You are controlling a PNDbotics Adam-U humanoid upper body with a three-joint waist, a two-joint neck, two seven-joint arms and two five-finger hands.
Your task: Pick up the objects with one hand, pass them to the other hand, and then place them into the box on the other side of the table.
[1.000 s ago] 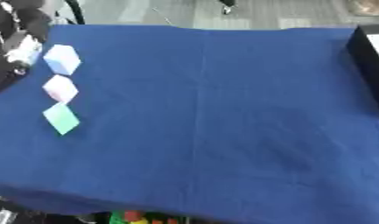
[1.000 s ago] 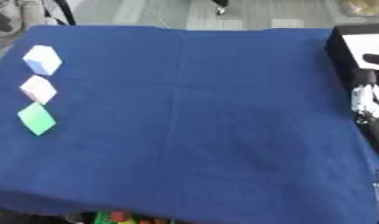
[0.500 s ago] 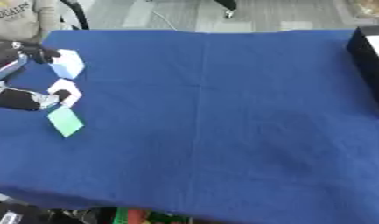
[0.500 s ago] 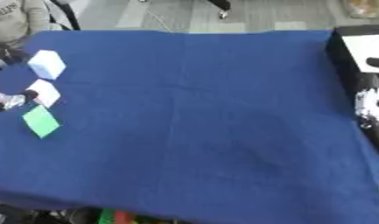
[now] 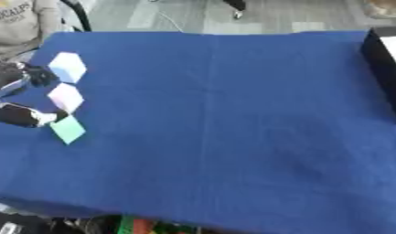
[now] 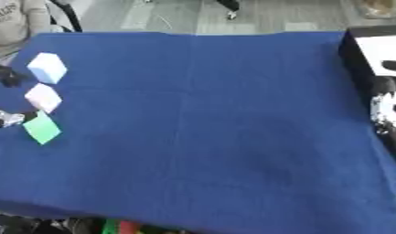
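Flanking pink cube [image 5: 65, 97], left robot hand [image 5: 17, 93] spread; right robot hand [image 6: 385, 107] unclear.

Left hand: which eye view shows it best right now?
Left eye view. The left hand shows there at the table's left edge, fingers spread on either side of the pink block, not closed on it. The right eye view cuts the hand off at the frame's left edge, leaving only dark fingertips beside the block.
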